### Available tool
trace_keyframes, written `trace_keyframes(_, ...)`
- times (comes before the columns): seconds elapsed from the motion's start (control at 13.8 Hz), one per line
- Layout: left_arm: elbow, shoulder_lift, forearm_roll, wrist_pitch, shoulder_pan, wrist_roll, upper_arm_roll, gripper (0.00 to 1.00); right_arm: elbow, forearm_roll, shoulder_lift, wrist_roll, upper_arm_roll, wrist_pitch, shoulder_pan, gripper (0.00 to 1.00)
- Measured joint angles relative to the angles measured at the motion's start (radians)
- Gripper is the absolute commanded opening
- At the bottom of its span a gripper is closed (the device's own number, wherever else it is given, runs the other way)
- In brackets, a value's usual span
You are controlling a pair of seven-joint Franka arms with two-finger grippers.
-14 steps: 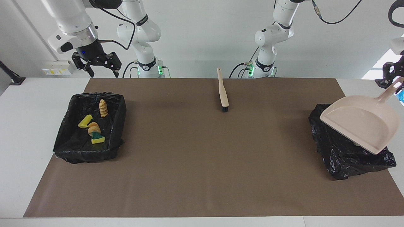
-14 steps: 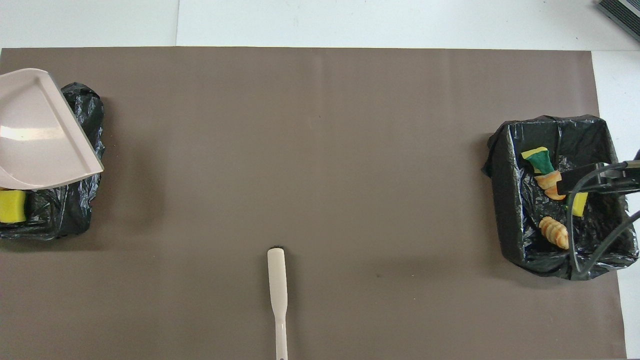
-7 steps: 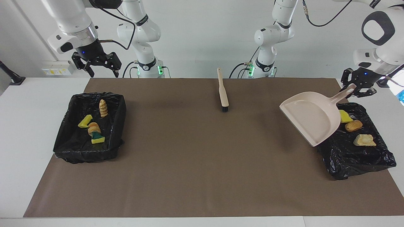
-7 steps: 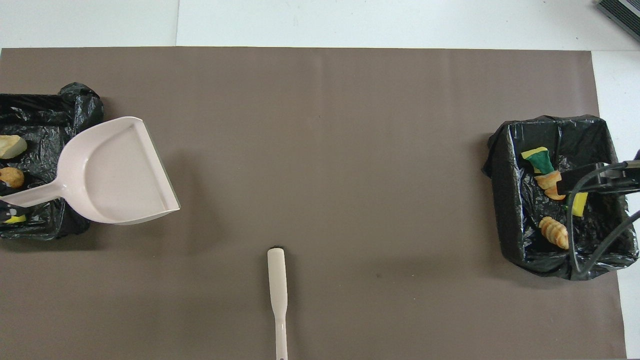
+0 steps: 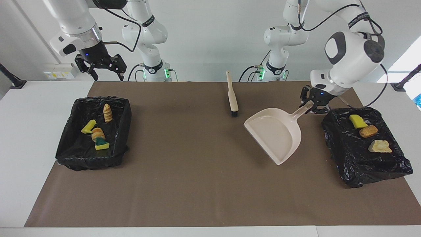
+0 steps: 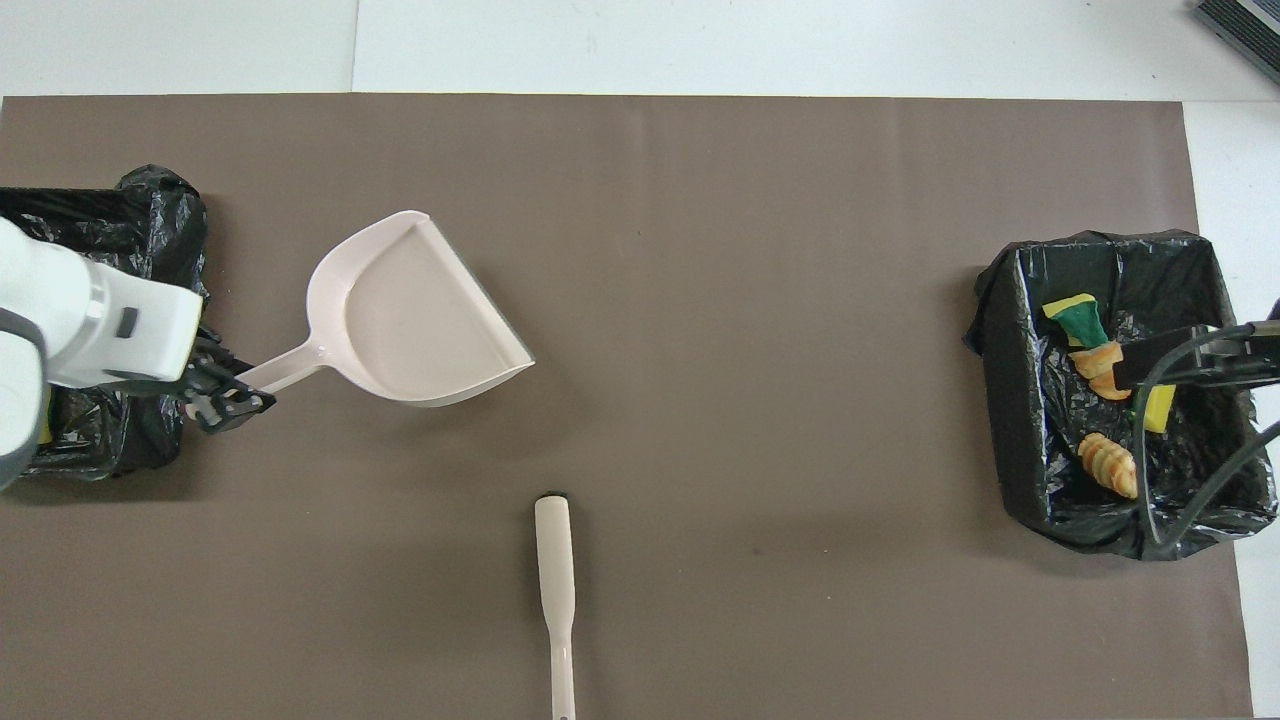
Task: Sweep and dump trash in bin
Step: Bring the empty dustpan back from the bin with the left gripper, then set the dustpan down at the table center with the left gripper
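My left arm has swung the dustpan [image 5: 275, 134] off the bin [image 5: 388, 164] at its end, out over the brown mat; left gripper [image 5: 313, 104] stays clamped on the handle. It's empty, so dumping looks done: trash [image 5: 368, 131] lies in that bin. My right gripper [image 5: 102, 67] waits spread and empty above the other bin [image 5: 70, 154].

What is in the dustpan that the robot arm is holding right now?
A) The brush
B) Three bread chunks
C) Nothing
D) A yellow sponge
C: the dustpan, held by its handle in the left gripper over the mat, shows a bare inside in both views; the trash lies in the bin beside it, and the brush lies apart on the mat.
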Motion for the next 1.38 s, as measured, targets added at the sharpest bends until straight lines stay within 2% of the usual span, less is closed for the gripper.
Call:
trace_keyframes(0.22, -0.035, 0.007, -0.001, 0.114, -0.172, -0.394, -0.004, 0.00, 0.000, 0.000, 0.000, 0.000, 0.000, 0.000, 0.000, 1.00)
trace_keyframes(0.51, -0.048, 0.068, -0.002, 0.269, -0.318, -0.899, -0.002, 0.00, 0.000, 0.000, 0.000, 0.000, 0.000, 0.000, 0.000, 1.00)
trace_keyframes(0.65, -0.048, 0.098, -0.002, 0.306, -0.379, -1.079, -0.003, 0.00, 0.000, 0.000, 0.000, 0.000, 0.000, 0.000, 0.000, 1.00)
trace_keyframes(1.09, -0.048, 0.130, -0.001, 0.386, -0.447, -1.140, 0.001, 0.00, 0.000, 0.000, 0.000, 0.000, 0.000, 0.000, 0.000, 1.00)
trace_keyframes(1.38, -0.049, 0.187, 0.066, 0.449, -0.453, -1.128, 0.007, 0.00, 0.000, 0.000, 0.000, 0.000, 0.000, 0.000, 0.000, 1.00)
